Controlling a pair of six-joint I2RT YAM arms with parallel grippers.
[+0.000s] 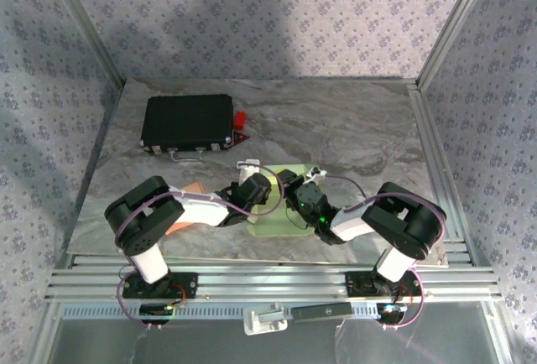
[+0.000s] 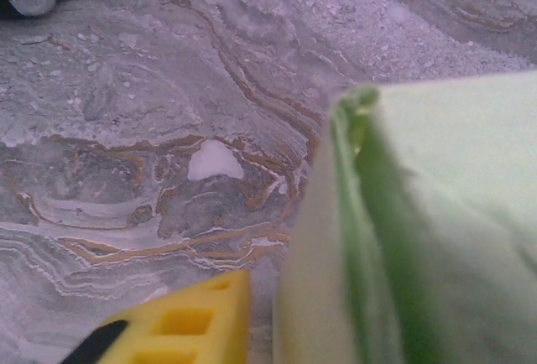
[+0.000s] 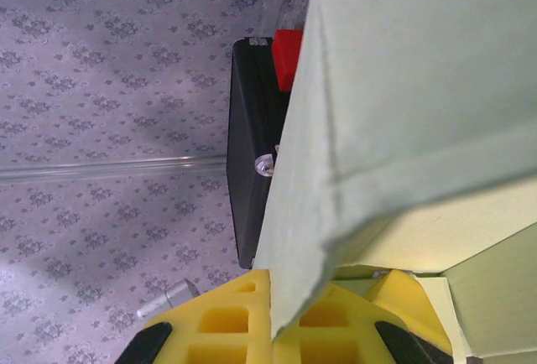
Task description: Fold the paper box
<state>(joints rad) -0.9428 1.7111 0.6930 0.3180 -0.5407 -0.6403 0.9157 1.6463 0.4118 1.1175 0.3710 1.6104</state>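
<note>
A: Position and axis of the paper box (image 1: 273,228)?

B: Pale green, near the table's (image 1: 352,129) front edge, between the two arms; in the top view mostly hidden under both wrists, long axis not to be told; in the left wrist view a folded corner (image 2: 361,179) rising at right, a panel sloping away to the right.

A: Relation to the right gripper (image 3: 273,318)?

B: Yellow fingers (image 3: 226,318) closed on a panel edge of the box; sheet pinched between them, running up and away from the pads, a crease crossing it above the grip.

A: And the left gripper (image 1: 277,181)?

B: One yellow finger (image 2: 180,326) low in frame, just beside the box's left wall; contact not to be told; jaw state not to be told.

A: Farther back?

B: Black case (image 1: 188,122) at the far left of the table, well apart from the box; red piece (image 1: 241,118) at its right end; patterned wall (image 1: 277,12) behind.
</note>
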